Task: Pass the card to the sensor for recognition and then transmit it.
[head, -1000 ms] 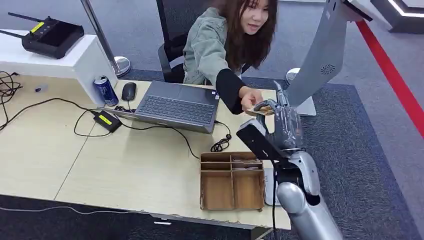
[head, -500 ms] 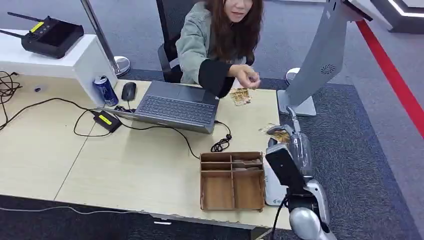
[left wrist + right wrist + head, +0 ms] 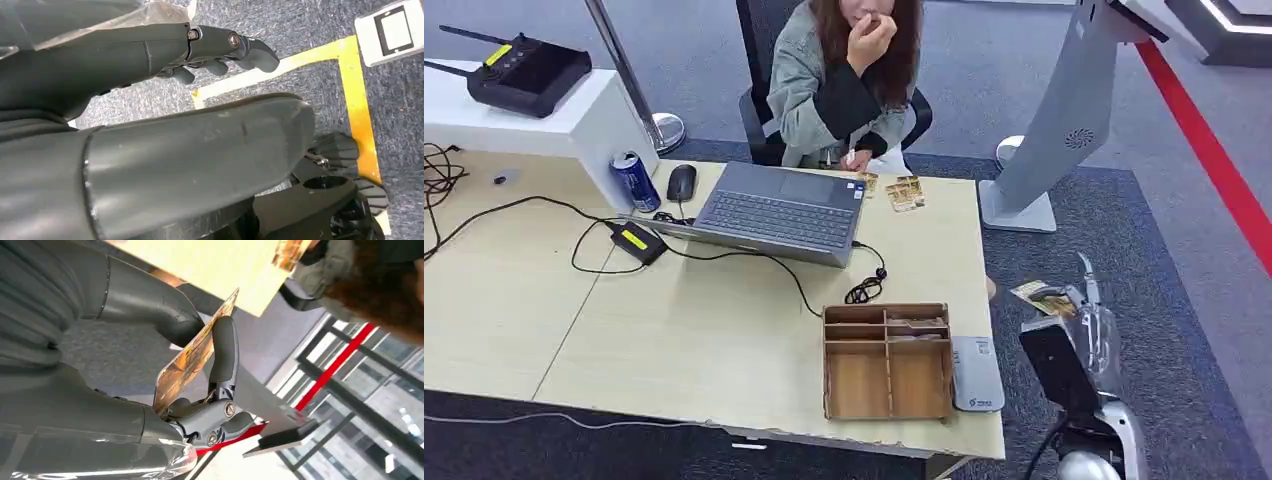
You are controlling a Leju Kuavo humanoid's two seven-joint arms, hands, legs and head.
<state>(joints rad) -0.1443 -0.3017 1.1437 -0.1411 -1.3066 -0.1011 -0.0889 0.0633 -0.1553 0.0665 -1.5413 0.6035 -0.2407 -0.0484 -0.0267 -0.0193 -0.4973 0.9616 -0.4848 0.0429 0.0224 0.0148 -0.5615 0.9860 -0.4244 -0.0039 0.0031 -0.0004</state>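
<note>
- Right robot hand: positioned off the right edge of the table, over the carpet, with the fingers pointing away from the robot.
- Right robot hand grip: the card is pinched between the thick thumb and a dark finger. In the head view the card shows at the fingertips, just beyond the table corner.
- Left robot hand: hangs over grey carpet with yellow floor tape. The fingers are extended, only slightly bent, and nothing is held.
- Sensor: a flat grey pad on the table's near right corner, touching the right side of the wooden tray. The card is apart from it, to its right and farther from the robot.
- Tray: several compartments, with small items in the far ones. Their type cannot be determined.
- Table contents: an open laptop, a mouse, a can, cables and 2 further cards at the far edge.
- A person sits behind the table with 1 hand raised to the face.
- A grey kiosk stand stands on the carpet to the right of the table.
</note>
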